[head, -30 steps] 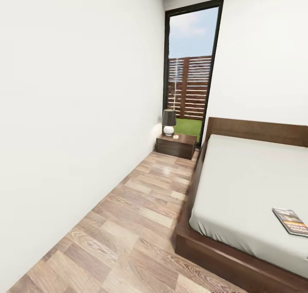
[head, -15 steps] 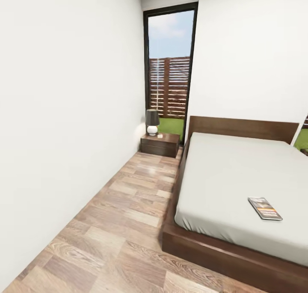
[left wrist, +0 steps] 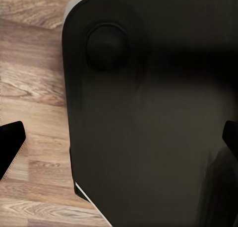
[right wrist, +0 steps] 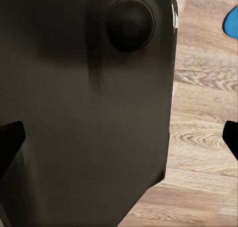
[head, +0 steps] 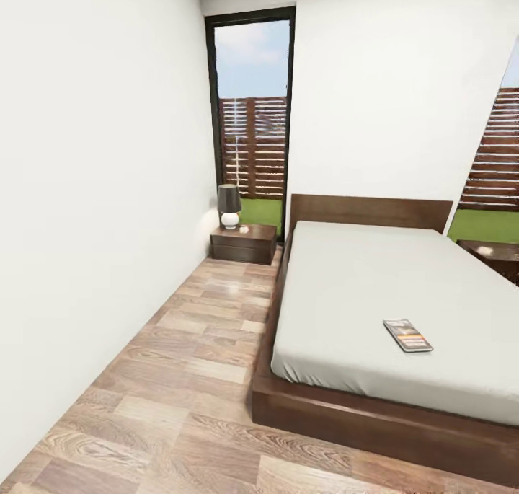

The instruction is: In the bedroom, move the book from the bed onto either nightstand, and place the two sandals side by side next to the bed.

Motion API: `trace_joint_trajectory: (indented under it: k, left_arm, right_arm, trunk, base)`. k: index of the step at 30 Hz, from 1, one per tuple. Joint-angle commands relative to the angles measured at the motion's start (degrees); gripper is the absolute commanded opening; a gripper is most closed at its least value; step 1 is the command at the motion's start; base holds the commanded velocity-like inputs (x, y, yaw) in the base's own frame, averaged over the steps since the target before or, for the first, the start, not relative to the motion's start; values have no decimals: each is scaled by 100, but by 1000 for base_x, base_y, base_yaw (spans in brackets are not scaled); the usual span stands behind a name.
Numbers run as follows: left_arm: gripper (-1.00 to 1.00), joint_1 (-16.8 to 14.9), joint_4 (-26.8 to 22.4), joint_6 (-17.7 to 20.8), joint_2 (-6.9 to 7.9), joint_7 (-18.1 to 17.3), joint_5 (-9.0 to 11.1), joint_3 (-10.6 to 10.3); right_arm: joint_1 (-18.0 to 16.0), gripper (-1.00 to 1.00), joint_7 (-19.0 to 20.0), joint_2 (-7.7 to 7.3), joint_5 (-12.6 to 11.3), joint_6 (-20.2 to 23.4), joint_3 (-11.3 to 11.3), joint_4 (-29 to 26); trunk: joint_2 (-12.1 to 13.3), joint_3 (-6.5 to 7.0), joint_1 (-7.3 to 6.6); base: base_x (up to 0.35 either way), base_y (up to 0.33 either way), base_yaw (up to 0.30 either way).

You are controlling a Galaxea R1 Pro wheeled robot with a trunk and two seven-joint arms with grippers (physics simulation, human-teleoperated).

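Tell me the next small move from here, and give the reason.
Probably turn the base in place to the right, toward the bed. The book lies flat on the mattress near the foot end, apart from its edge, and likely out of reach from here. Both grippers point down beside the robot's dark base, fingertips wide apart. The nightstand with a lamp stands far off by the window.

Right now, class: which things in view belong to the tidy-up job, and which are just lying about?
Job: book; bed; left nightstand; right nightstand; blue sandal edge.

Lying about: lamp; small pale thing beside the lamp.
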Motion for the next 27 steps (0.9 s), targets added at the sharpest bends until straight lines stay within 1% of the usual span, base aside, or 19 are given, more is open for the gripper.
trace_joint_trajectory:
  k: [1, 27]
  left_arm:
    - [100, 1, -6, 6, -2, -3, 0, 3]
    - [100, 1, -6, 0, 4, -3, 4, 3]
  right_arm:
    - [-2, 100, 2, 1, -2, 5, -6, 2]
    - [-2, 100, 1, 0, -2, 5, -6, -4]
  trunk:
    - [-2, -4, 0]
    - [-2, 1, 0]
  base:
    - [0, 0, -260]
    - [0, 0, -256]
